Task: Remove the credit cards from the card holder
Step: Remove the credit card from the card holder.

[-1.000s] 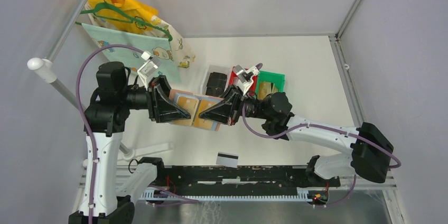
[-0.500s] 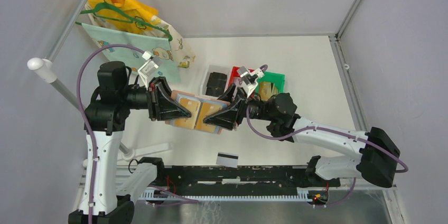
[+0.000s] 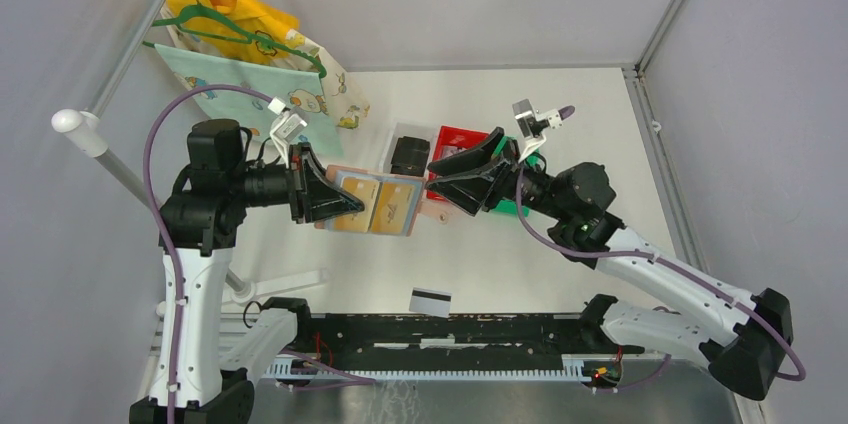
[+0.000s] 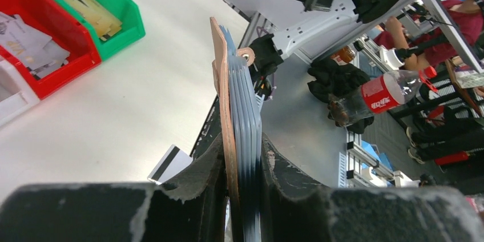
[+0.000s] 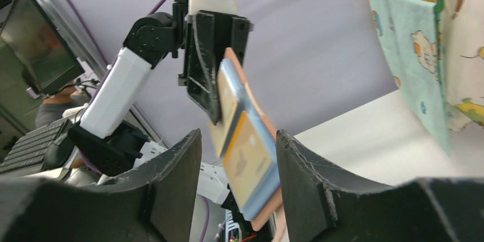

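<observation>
The reddish-brown card holder (image 3: 375,205) hangs open in the air over the table, with my left gripper (image 3: 345,206) shut on its left half. Orange credit cards (image 3: 398,206) sit in its light blue pockets. In the left wrist view the card holder (image 4: 235,93) is edge-on, clamped between the jaws of the left gripper (image 4: 242,165). My right gripper (image 3: 440,182) is open just right of the holder, apart from it and holding nothing. In the right wrist view the card holder (image 5: 246,150) shows beyond the spread right gripper (image 5: 238,136). One white credit card with a black stripe (image 3: 430,301) lies on the table.
A white bin (image 3: 405,154), a red bin (image 3: 462,138) and a green bin (image 4: 97,8) holding cards stand behind the holder. Children's clothes on a green hanger (image 3: 255,54) hang at the back left. A black rail (image 3: 450,329) runs along the near edge.
My right gripper has opened and drawn back to the right, away from the card holder. The left gripper has closed on the holder, which has shifted slightly.
</observation>
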`<state>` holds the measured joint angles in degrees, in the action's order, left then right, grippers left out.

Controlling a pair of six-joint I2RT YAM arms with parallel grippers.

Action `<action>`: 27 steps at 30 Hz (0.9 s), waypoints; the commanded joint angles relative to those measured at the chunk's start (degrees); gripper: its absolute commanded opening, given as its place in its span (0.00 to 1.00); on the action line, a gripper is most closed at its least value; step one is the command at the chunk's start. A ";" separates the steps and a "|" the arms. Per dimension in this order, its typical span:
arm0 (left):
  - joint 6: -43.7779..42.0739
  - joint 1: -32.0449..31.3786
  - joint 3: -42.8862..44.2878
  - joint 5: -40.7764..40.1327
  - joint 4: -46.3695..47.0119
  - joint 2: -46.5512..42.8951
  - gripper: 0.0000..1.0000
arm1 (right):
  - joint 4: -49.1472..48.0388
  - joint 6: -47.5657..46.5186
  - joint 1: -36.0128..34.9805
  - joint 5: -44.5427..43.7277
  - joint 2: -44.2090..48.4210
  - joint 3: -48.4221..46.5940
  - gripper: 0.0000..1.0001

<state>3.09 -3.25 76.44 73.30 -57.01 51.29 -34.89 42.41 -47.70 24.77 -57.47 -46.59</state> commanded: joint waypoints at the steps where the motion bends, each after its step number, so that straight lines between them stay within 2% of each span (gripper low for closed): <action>1: -2.74 -0.01 2.04 -3.05 0.23 0.12 0.10 | -2.71 3.42 -0.60 3.89 -3.05 -2.45 0.55; 13: -2.74 -0.06 2.34 -2.69 -0.03 0.18 0.10 | -18.31 12.80 -6.47 7.31 -13.38 -2.85 0.55; 27: -2.39 -0.01 1.91 -0.38 -0.35 0.17 0.14 | -23.50 16.55 -8.59 7.50 -20.41 -5.42 0.51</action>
<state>2.31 -3.25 76.44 69.54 -57.89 51.86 -53.15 57.36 -55.86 31.35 -76.69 -48.71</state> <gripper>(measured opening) 0.284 0.523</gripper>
